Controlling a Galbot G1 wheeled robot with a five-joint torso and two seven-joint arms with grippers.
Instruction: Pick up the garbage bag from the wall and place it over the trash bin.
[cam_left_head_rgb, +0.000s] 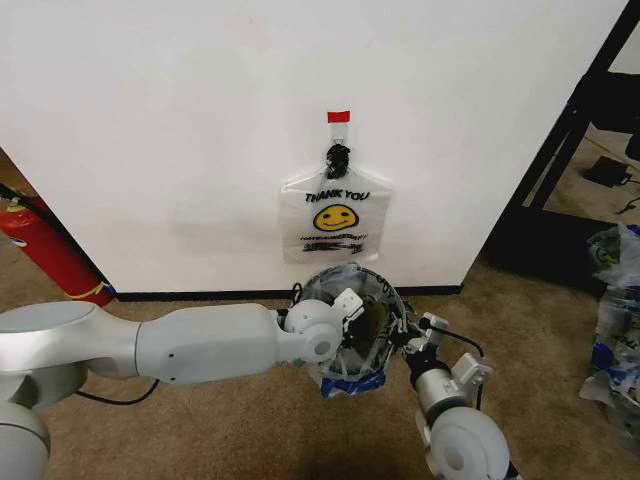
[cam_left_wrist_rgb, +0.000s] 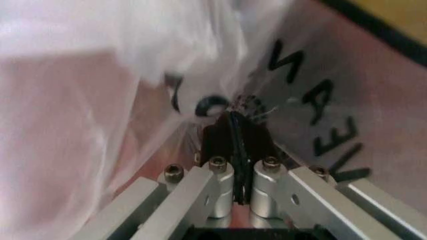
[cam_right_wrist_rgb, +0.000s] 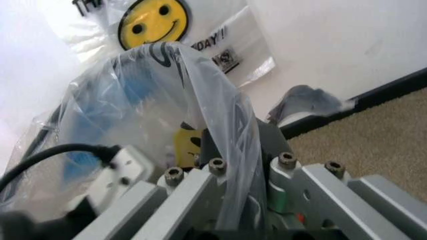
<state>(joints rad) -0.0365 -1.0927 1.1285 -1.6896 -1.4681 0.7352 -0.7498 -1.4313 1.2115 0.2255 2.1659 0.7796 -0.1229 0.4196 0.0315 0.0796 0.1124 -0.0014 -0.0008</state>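
Observation:
The garbage bag (cam_left_head_rgb: 380, 295), crumpled translucent plastic with blue marks, is spread around the dark trash bin (cam_left_head_rgb: 372, 335) on the carpet below the wall (cam_left_head_rgb: 180, 120). The bin shows only dimly through the film. My left gripper (cam_left_head_rgb: 352, 305) reaches in from the left and is shut on the bag's film (cam_left_wrist_rgb: 100, 75), its black pads (cam_left_wrist_rgb: 220, 135) pinched together. At the bag's right side, my right gripper (cam_left_head_rgb: 410, 335) is shut on a fold of the bag (cam_right_wrist_rgb: 133, 90), which runs between its fingers (cam_right_wrist_rgb: 217, 175).
A flat smiley "THANK YOU" bag (cam_left_head_rgb: 337, 215) hangs from the black hook (cam_left_head_rgb: 338, 157) under a red tape strip (cam_left_head_rgb: 339, 117). A red fire extinguisher (cam_left_head_rgb: 45, 250) stands at the left. A black frame (cam_left_head_rgb: 560, 150) and a pile of bags (cam_left_head_rgb: 615, 300) are on the right.

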